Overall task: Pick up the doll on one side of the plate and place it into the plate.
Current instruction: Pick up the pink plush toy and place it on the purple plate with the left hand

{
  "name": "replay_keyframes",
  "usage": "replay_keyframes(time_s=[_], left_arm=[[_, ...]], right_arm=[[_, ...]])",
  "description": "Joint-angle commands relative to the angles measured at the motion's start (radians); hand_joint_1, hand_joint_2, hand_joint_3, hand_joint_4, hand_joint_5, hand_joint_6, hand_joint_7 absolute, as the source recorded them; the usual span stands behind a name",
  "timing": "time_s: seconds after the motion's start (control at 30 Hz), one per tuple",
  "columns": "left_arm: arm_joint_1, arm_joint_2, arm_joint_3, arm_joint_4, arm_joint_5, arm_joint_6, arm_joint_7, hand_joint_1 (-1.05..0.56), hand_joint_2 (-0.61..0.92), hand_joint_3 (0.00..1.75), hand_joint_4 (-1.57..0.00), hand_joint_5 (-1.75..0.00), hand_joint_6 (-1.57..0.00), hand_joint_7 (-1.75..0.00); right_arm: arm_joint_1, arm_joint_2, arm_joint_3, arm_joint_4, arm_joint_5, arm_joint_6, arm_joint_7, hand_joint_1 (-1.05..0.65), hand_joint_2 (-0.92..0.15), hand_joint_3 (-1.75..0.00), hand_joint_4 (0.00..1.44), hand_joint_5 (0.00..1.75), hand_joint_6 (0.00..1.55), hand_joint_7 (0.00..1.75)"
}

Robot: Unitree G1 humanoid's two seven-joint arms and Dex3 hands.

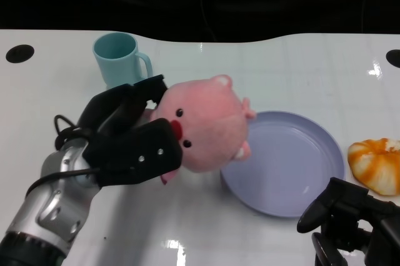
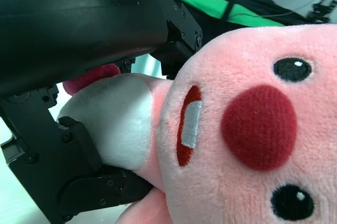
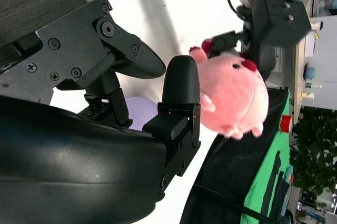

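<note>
A pink plush pig doll [image 1: 209, 125] with a red snout hangs above the table at the left rim of the lavender plate [image 1: 312, 172]. My left hand [image 1: 128, 135] grips it from the left, fingers closed on the sides of its body. In the left wrist view the doll's face [image 2: 247, 129] fills the frame, pressed against the black fingers [image 2: 79, 182]. My right hand [image 1: 350, 216] hovers at the near right of the plate, holding nothing, fingers closed. The right wrist view shows the doll [image 3: 231, 95] held up by the left hand [image 3: 274, 19], beyond my own fingers [image 3: 179, 92].
A teal mug [image 1: 119, 60] stands behind my left hand. An orange-and-white bread-like toy [image 1: 378, 163] lies right of the plate, near my right hand. The white table ends at a dark far edge with black holes [image 1: 19, 54] at its corners.
</note>
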Motion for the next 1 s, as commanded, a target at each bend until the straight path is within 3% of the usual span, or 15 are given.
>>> replay_keyframes(time_s=[0.03, 0.53, 0.73, 0.8, 0.87, 1.0], left_arm=[[-0.062, -0.03, -0.028, 0.02, 0.025, 0.02, -0.012, -0.18, 0.38, 1.39, -0.99, -1.75, -0.82, -1.75], [-0.201, -0.224, -0.137, 0.163, 0.07, 0.092, 0.0, -0.21, 0.4, 1.31, -0.99, -1.75, -0.79, -1.75], [-0.265, -0.298, -0.181, 0.272, 0.112, 0.105, 0.031, -0.22, 0.49, 1.16, -0.96, -1.75, -0.7, -1.75], [-0.295, -0.325, -0.196, 0.325, 0.13, 0.106, 0.05, -0.25, 0.56, 1.0, -0.94, -1.75, -0.7, -1.45], [-0.32, -0.347, -0.202, 0.372, 0.135, 0.112, 0.061, -0.27, 0.62, 0.88, -0.93, -1.75, -0.73, -1.32], [-0.357, -0.374, -0.198, 0.451, 0.13, 0.109, 0.06, -0.23, 0.67, 0.8, -0.91, -1.75, -0.73, -1.4]], right_arm=[[0.001, -0.008, 0.003, 0.005, -0.008, -0.007, -0.004, -0.21, -0.54, -1.17, 0.66, 1.75, 0.51, 1.47], [0.011, -0.003, 0.038, -0.018, -0.035, 0.003, -0.018, -0.21, -0.53, -1.18, 0.66, 1.75, 0.52, 1.48], [0.018, 0.0, 0.049, -0.032, -0.037, 0.01, -0.026, -0.21, -0.53, -1.17, 0.66, 1.75, 0.52, 1.48], [0.017, 0.001, 0.054, -0.038, -0.039, 0.018, -0.031, -0.21, -0.53, -1.18, 0.67, 1.75, 0.52, 1.48], [0.016, 0.001, 0.057, -0.04, -0.04, 0.022, -0.034, -0.22, -0.53, -1.17, 0.67, 1.75, 0.52, 1.48], [0.013, 0.001, 0.06, -0.042, -0.038, 0.027, -0.036, -0.22, -0.52, -1.17, 0.67, 1.75, 0.53, 1.49]])
